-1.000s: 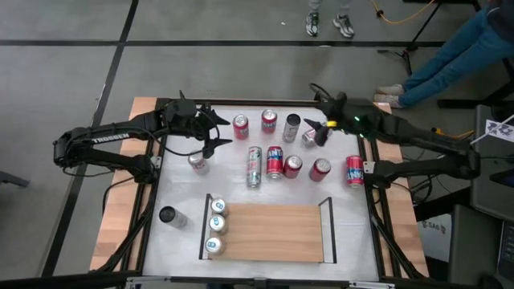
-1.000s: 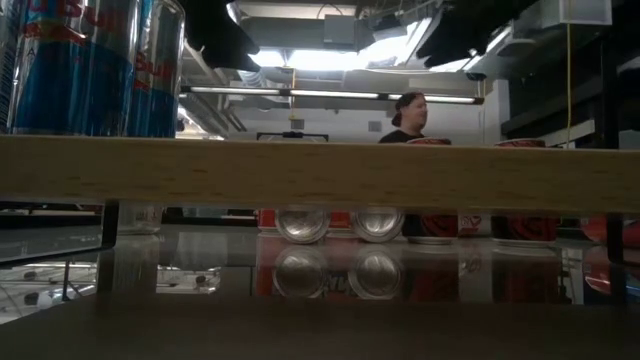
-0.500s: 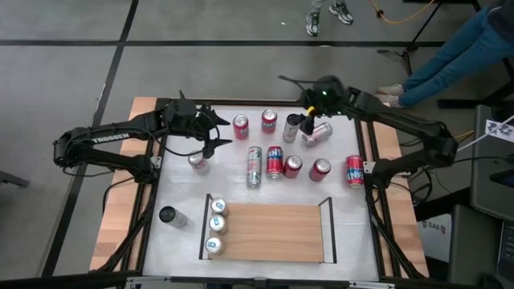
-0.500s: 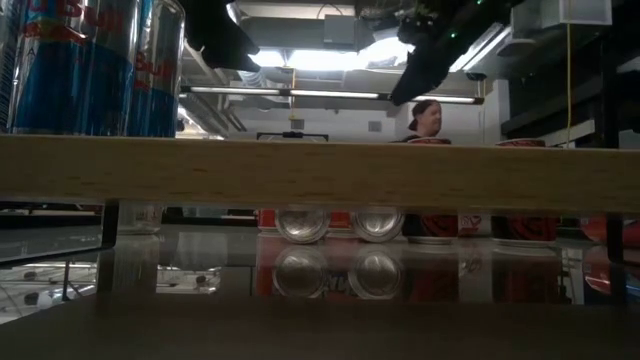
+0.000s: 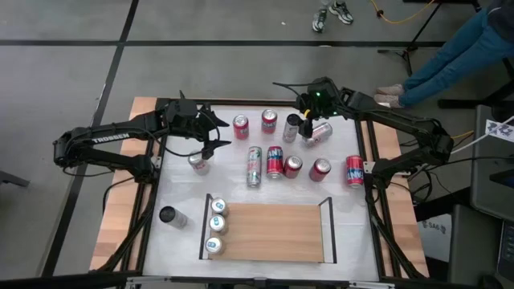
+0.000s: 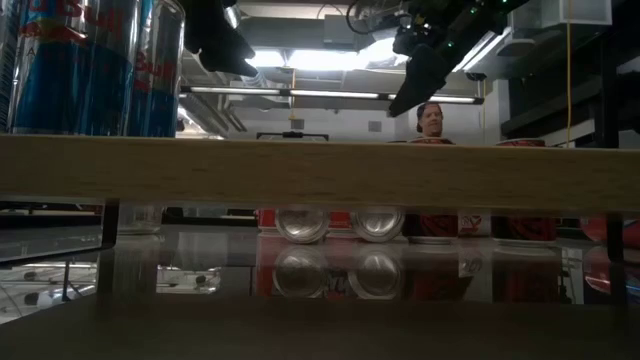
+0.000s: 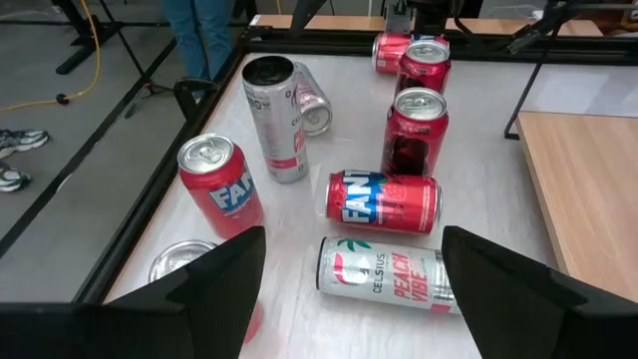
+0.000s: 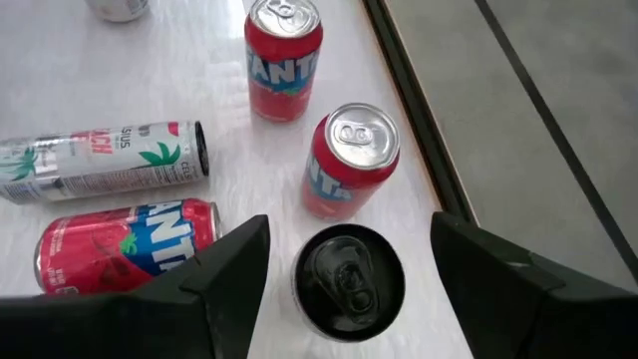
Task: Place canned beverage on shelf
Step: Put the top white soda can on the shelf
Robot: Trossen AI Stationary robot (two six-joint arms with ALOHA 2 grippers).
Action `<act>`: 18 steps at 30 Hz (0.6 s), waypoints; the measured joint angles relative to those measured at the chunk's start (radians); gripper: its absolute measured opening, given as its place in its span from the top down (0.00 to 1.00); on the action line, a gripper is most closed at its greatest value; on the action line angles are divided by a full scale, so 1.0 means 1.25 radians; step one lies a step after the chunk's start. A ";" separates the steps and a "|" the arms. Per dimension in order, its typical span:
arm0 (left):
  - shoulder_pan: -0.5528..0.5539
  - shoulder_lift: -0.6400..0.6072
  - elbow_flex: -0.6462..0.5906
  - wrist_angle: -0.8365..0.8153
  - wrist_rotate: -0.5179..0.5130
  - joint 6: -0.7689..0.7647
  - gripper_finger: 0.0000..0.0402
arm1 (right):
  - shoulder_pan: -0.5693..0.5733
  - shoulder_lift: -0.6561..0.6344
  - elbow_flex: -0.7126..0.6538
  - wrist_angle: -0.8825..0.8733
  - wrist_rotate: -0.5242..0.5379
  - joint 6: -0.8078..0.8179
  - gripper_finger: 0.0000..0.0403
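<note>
Left hand [image 5: 210,132]: hangs over the far left of the worktop [image 5: 177,189], fingers spread wide and holding nothing; this arm looks to be waiting.
Black can [image 5: 167,215]: stands alone on the worktop, just left of the shelf.
Shelf [image 5: 273,233]: light wood, at the near middle of the worktop. Three blue-and-silver cans [image 5: 217,224] stand in a row at its left end, and the rest of the board is bare.
Silver can [image 5: 197,163]: upright, near the left hand.
Middle cluster: a white can [image 5: 254,166] and a red Fanta can [image 5: 275,162] lie side by side, with upright red cans around them.
Right hand [image 5: 303,122]: poised over the dark-topped slim can [image 8: 349,277] at the far middle. One finger is spread to each side of the can, and neither finger pinches it.
Lying silver can [image 5: 317,132]: just right of the slim can.
Step in hand: lining up a grasp on the slim can, judging by how the fingers flank it.
Next move calls for: lowering squarely and pressing the fingers onto the can's wall without knocking the red can beside it. The can then has to be carried to the shelf's bare part.
Count: fourteen cans, three on the shelf and eleven on the worktop. The eleven are six red, one white, two silver, one slim and one black.
</note>
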State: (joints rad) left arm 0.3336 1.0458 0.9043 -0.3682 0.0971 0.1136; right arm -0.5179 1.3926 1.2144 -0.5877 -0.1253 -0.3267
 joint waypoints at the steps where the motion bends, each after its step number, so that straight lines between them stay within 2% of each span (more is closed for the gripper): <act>1: 0.000 0.000 0.000 0.000 0.000 0.000 0.26 | 0.000 0.000 0.000 -0.001 0.000 0.000 0.33; 18: 0.000 0.000 0.000 0.001 0.000 -0.001 0.26 | 0.000 0.079 0.001 -0.029 -0.012 -0.023 0.33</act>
State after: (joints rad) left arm 0.3336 1.0458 0.9043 -0.3676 0.0975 0.1127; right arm -0.5179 1.4910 1.2152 -0.6244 -0.1406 -0.3556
